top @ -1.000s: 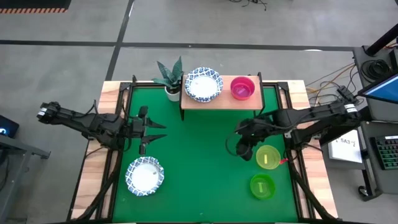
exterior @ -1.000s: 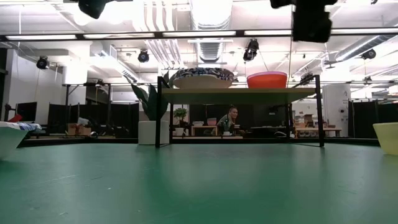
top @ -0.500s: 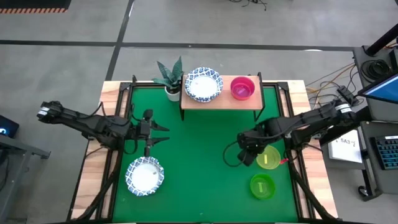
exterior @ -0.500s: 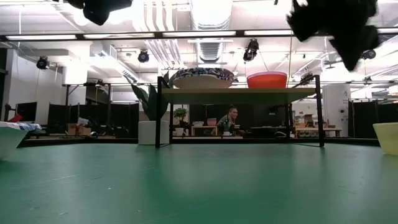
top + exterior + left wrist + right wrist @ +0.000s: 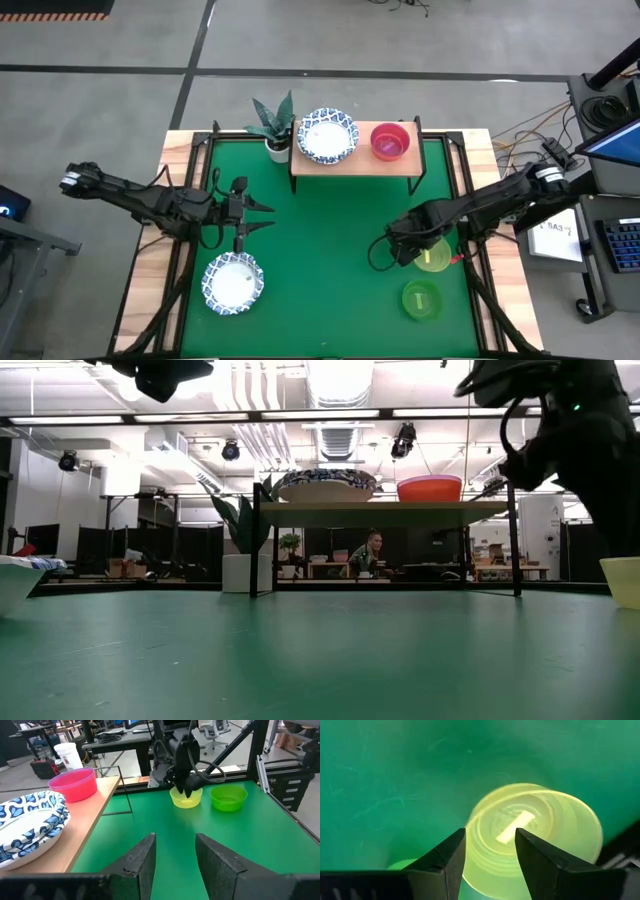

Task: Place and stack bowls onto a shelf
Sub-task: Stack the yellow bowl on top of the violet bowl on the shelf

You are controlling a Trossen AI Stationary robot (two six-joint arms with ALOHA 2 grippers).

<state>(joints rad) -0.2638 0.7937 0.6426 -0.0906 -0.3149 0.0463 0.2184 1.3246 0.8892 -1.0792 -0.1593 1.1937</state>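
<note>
1. Presently, we find the right gripper (image 5: 412, 250) at the lower right of the high view, poised over the near rim of the yellow bowl (image 5: 433, 254). Its fingers (image 5: 445, 862) stand apart in the right wrist view, with the bowl's rim between them; they hold nothing.
2. We note the green bowl (image 5: 422, 299) just below the yellow one, close beside it, both on the green mat (image 5: 320, 270) covering the desk (image 5: 150, 290).
3. We record the left gripper (image 5: 255, 217) at centre-left of the high view, raised above the mat. Its fingers (image 5: 137, 862) are spread and empty.
4. A blue-patterned bowl (image 5: 233, 282) sits at lower left, just below that gripper.
5. The shelf (image 5: 355, 160) stands at upper centre. It carries a second blue-patterned bowl (image 5: 326, 134) on its left part and a red bowl (image 5: 390, 141) to the right, apart from each other.
6. A potted plant (image 5: 273, 125) stands just left of the shelf.
7. In the low view, a person (image 5: 371, 553) shows far behind, beneath the shelf board.
</note>
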